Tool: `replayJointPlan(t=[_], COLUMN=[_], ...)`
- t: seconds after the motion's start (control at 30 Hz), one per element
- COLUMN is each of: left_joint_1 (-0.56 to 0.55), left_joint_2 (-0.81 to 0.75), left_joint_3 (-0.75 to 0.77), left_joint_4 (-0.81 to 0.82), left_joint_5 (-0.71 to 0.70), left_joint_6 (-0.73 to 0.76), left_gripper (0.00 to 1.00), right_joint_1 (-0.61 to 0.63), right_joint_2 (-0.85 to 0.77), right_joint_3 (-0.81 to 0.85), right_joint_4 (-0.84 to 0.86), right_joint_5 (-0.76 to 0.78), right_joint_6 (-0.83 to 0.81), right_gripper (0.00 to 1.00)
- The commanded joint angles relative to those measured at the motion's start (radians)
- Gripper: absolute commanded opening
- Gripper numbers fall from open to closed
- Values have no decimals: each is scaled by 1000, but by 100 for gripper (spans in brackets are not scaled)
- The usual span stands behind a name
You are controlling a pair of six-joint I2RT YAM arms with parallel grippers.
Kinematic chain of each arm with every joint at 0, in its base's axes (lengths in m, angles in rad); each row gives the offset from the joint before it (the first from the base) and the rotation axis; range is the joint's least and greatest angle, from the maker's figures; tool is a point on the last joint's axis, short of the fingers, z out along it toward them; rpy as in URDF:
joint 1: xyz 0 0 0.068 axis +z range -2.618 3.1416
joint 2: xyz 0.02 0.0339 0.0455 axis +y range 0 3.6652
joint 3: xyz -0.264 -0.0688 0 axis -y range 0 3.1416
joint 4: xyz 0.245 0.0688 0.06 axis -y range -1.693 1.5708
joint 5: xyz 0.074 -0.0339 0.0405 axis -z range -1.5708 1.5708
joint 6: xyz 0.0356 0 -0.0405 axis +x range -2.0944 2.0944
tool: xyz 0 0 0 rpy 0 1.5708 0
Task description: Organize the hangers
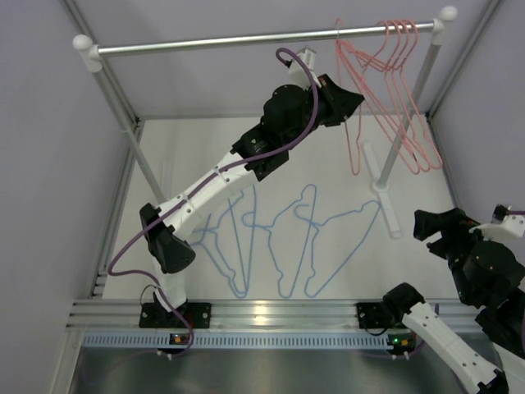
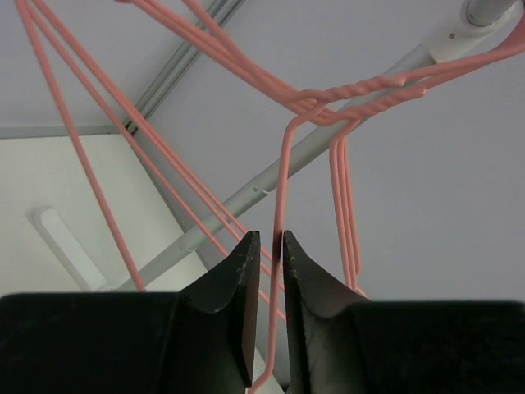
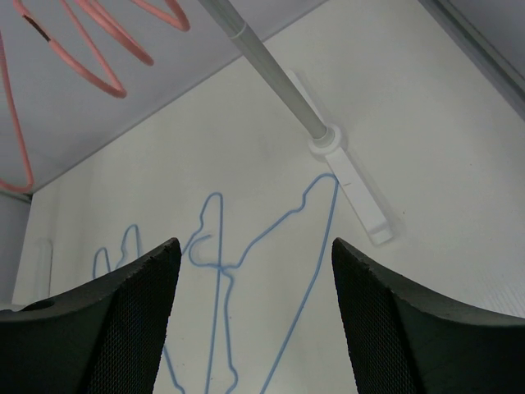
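Several pink hangers hang by their hooks near the right end of the silver rail. My left gripper is raised beside them. In the left wrist view its jaws stand a little apart around one pink hanger's wire, with a thin gap showing on the left side. Several light blue hangers lie overlapping flat on the white table. My right gripper hovers at the right, open and holding nothing. It looks down on a blue hanger.
The rack's right upright slants down to a white foot beside the blue hangers. Its left upright runs along the left wall. An aluminium rail carries both arm bases at the near edge.
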Motion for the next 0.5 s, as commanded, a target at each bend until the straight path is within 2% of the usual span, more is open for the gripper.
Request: replayJointPlan(t=[0.0,0.07,0.17,0.47], left_joint_1=[3,-1,-7,-18], left_joint_2=[-75,-87,-117,-303], left_joint_3=[-42,-65,-114,-347], left_joint_4=[53,64,67,107], left_joint_5=[13,12,7,-42], left_joint_6=[3,9,27,130], left_gripper=[23,31,37,42], right_joint_1=[16,16,16,16], right_joint_2=[-12,-12,-15,-28], right_joint_3=[-4,-4,-4,-13], right_joint_4=[21,22,21,21], right_joint_5=[-6,-9,-11,-14], right_joint_6=[-4,-2,-2,-1], right_gripper=[72,72,72,72])
